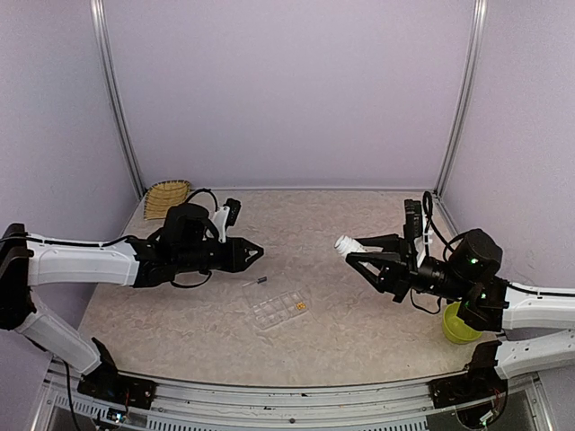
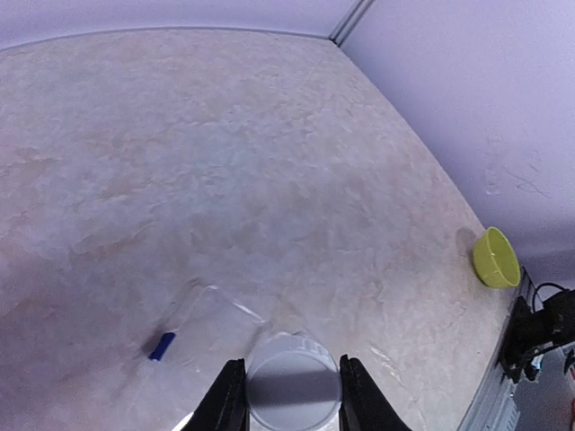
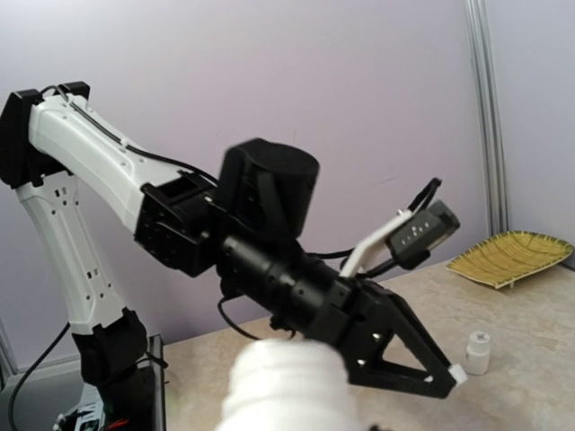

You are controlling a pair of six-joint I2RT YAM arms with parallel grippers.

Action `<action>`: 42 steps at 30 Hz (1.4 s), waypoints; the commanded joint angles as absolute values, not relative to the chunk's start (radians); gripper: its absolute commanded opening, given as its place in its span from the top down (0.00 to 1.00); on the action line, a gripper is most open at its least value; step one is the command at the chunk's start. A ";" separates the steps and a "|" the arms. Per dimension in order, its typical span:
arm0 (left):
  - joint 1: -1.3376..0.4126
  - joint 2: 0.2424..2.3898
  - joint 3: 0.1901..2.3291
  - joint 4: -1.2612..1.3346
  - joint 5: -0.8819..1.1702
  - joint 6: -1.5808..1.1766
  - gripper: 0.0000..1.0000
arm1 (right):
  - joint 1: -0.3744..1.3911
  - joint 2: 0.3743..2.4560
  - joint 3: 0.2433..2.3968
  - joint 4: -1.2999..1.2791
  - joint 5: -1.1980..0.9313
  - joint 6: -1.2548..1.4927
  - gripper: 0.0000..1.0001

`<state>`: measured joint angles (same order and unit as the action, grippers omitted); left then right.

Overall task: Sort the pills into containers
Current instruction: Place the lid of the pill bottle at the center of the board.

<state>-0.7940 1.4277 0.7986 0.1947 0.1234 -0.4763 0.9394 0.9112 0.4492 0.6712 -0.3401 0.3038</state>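
- Pale, stone-patterned table [image 1: 359,332] in the foreground carries a yellow-green bowl [image 1: 458,328] at the near right, beside the right arm's base.
- Toward the middle, the clear organizer box [image 1: 274,313] lies flat. A few orange pills [image 1: 302,306] sit in one cell at its right end, and the other cells look bare from above.
- Just beyond the box lies a small blue piece [image 2: 163,346] on something clear. Whether it is a pill cannot be told.
- Above and to the left, the left gripper [image 1: 256,253] has its jaws clamped on a round white cap [image 2: 294,384], held off the table.
- Across from it and well apart from the box, the right gripper [image 1: 358,250] has its jaws clamped on a white bottle [image 1: 345,244], which lies nearly level with its neck pointing at the left arm.
- With cap and bottle in separate grippers, the opening step looks done and pouring looks to be in hand.
- The next move calls for carrying the bottle over a chosen cell, then tipping it slowly so the pills drop into that cell and not across the dividers.
- Farther back, a second small white bottle [image 3: 478,352] stands upright.
- A woven tray [image 1: 167,198] rests at the far left corner.
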 commanded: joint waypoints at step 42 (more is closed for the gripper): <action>-0.617 1.560 0.665 0.024 -0.113 -0.536 0.23 | 0.934 0.964 0.363 0.790 -0.363 0.308 0.91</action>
